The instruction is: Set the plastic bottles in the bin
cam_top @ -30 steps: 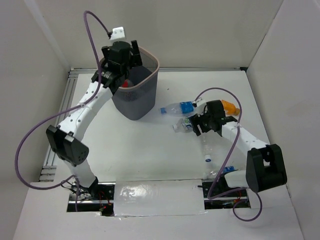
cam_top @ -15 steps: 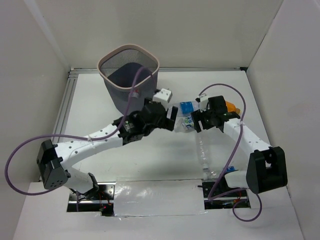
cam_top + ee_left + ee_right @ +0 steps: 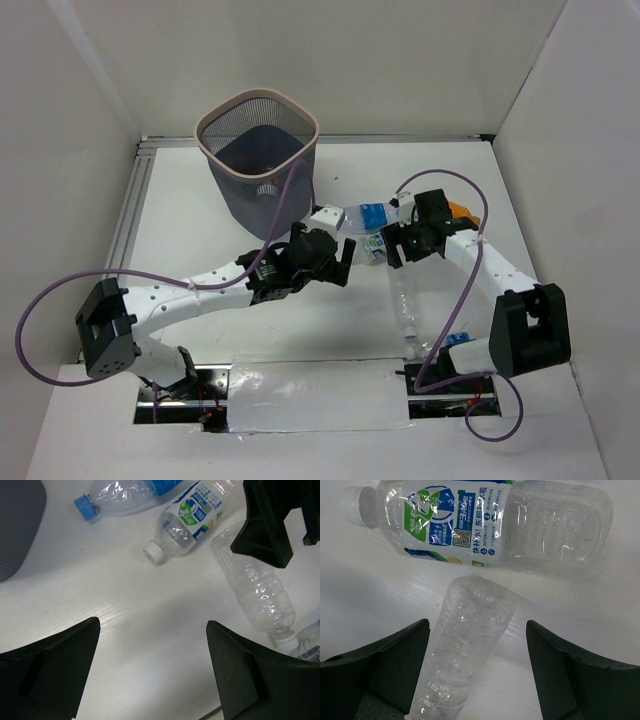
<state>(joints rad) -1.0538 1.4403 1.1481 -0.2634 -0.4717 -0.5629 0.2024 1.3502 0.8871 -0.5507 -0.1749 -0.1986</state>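
Observation:
The bin (image 3: 258, 150) stands at the back left; something red shows through its mesh. Three bottles lie close together mid-table: a blue-label one (image 3: 365, 213) (image 3: 120, 492), a green-white one (image 3: 372, 245) (image 3: 187, 522) (image 3: 455, 517), and an unlabelled clear one (image 3: 405, 305) (image 3: 260, 587) (image 3: 470, 630). My left gripper (image 3: 343, 264) (image 3: 152, 645) is open and empty over bare table, just left of the bottles. My right gripper (image 3: 392, 255) (image 3: 477, 630) is open, its fingers either side of the clear bottle's base end, not touching it.
A small orange object (image 3: 457, 210) lies behind the right gripper. Another bottle (image 3: 455, 340) (image 3: 310, 642) lies near the right arm's base. The right gripper (image 3: 272, 520) is close beside my left one. Walls enclose the table.
My left arm swung from above the bin down to the table beside the bottles, then drew slightly nearer. The right gripper shifted a little over the clear bottle.

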